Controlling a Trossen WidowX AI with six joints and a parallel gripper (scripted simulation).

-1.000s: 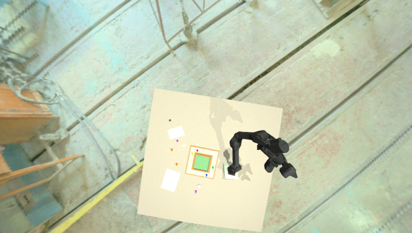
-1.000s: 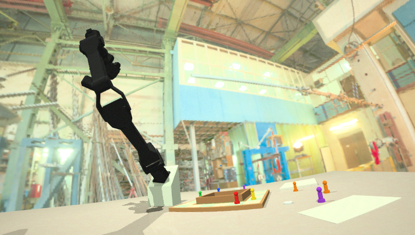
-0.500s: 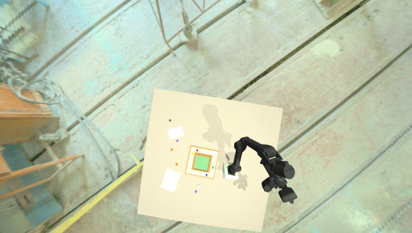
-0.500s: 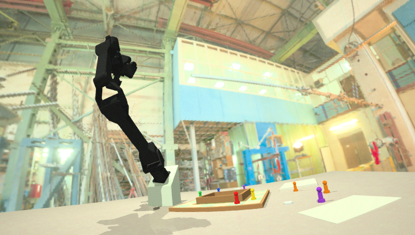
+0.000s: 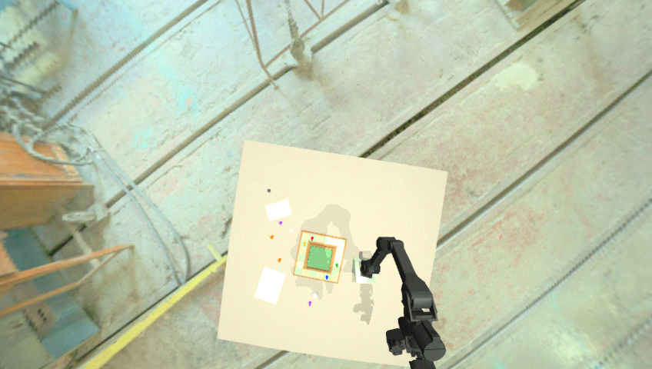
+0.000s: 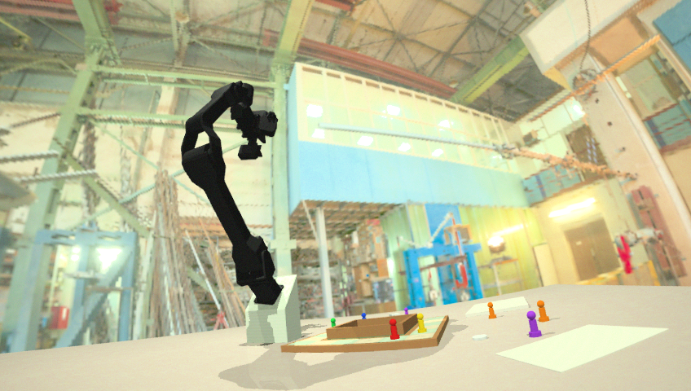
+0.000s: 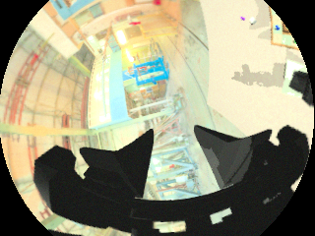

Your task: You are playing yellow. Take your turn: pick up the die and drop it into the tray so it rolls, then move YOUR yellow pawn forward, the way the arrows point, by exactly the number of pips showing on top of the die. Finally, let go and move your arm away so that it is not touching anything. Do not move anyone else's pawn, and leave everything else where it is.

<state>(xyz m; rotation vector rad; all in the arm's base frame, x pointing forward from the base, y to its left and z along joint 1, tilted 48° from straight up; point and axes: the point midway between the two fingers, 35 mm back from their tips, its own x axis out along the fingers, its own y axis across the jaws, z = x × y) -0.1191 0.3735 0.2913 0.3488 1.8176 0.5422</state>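
Observation:
My gripper (image 7: 173,130) is open and empty, held high at the table's near-right side in the top view; its fingertips are unclear there. A small white block (image 5: 315,295) (image 7: 252,21), apparently the die, lies outside the board near a purple pawn; its pips are unreadable. The brown-walled tray (image 6: 349,331) with a green floor is in the middle of the board (image 5: 299,259). The yellow pawn (image 5: 304,244) (image 6: 420,323) stands upright on the board's track, near the red pawn (image 5: 311,237) (image 6: 393,330). The arrows are too small to read.
The green pawn (image 5: 336,264) (image 6: 332,322) and blue pawn (image 5: 326,277) (image 6: 363,315) stand on the track. Orange and purple pawns, two white sheets (image 5: 277,210) (image 5: 270,285), a white disc (image 6: 479,336) and a dark piece (image 5: 268,191) lie around the board.

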